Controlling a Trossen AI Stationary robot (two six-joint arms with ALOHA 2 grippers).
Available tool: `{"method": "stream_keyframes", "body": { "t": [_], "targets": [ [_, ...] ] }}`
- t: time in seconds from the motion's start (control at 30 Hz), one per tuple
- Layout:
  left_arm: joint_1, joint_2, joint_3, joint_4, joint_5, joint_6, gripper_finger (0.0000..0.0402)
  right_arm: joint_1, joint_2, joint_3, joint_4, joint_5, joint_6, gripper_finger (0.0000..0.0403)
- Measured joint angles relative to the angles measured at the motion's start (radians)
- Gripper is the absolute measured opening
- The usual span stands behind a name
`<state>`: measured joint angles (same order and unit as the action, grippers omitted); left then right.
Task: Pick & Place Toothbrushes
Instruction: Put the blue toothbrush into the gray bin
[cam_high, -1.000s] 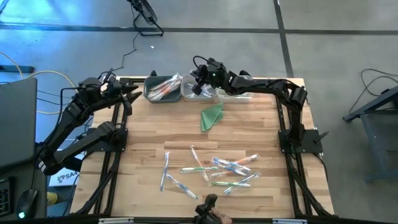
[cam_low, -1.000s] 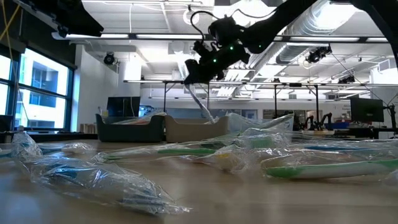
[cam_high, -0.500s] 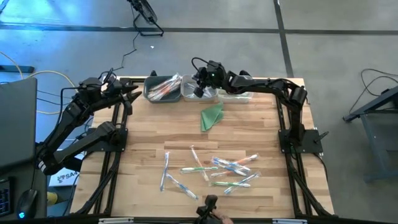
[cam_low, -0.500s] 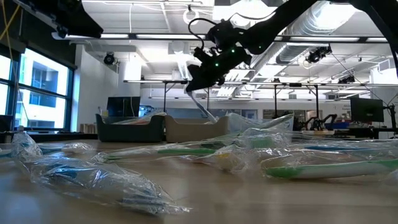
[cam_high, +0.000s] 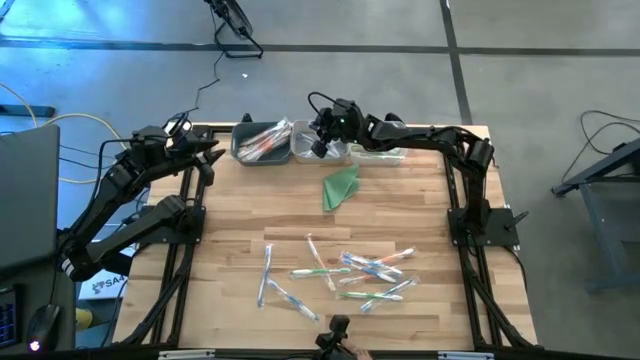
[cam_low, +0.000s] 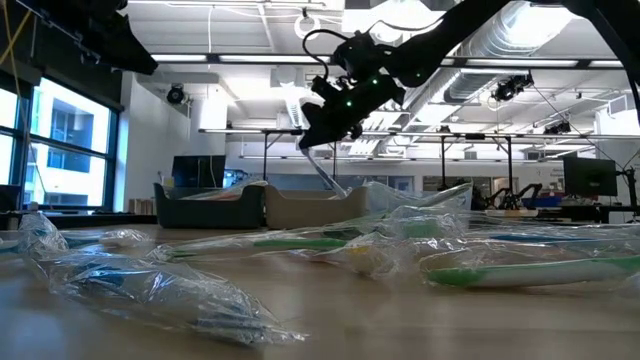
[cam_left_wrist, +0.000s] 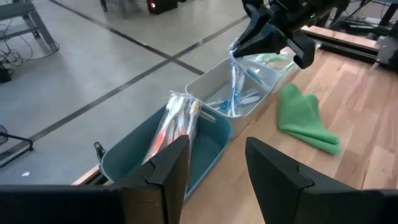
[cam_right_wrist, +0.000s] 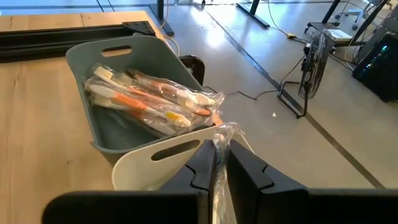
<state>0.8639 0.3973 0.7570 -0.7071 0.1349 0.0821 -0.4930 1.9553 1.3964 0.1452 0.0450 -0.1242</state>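
Near table edge: a scatter of wrapped toothbrushes is left lying on the wood, presumably the pile yet to be sorted. Mid-table, a folded green cloth lies apart from them.

Far edge: three bins are set side by side. Orange-accented brushes are heaped in the teal bin; blue ones are seen in the white bin, which suggests sorting by colour.

Right gripper is held above the white bin, clamped on one wrapped toothbrush that hangs tip-down into it, judged ready for release.

Left gripper is parked beside the teal bin, fingers spread, nothing grasped.
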Motion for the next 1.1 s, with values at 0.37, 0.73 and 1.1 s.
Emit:
{"method": "stream_keyframes", "body": {
  "t": [0.37, 0.73, 1.1],
  "targets": [
    [0.0, 0.0, 0.0, -0.029, 0.001, -0.004, 0.0155, 0.028, 0.0, 0.0, -0.002, 0.016, -0.013, 0.0037],
    [0.0, 0.0, 0.0, -0.028, 0.001, -0.007, 0.0155, 0.028, 0.0, 0.0, -0.027, 0.087, -0.064, 0.0086],
    [0.0, 0.0, 0.0, -0.028, 0.002, -0.009, 0.0155, 0.03, 0.0, 0.0, -0.022, 0.083, -0.064, 0.0162]
  ]
}}
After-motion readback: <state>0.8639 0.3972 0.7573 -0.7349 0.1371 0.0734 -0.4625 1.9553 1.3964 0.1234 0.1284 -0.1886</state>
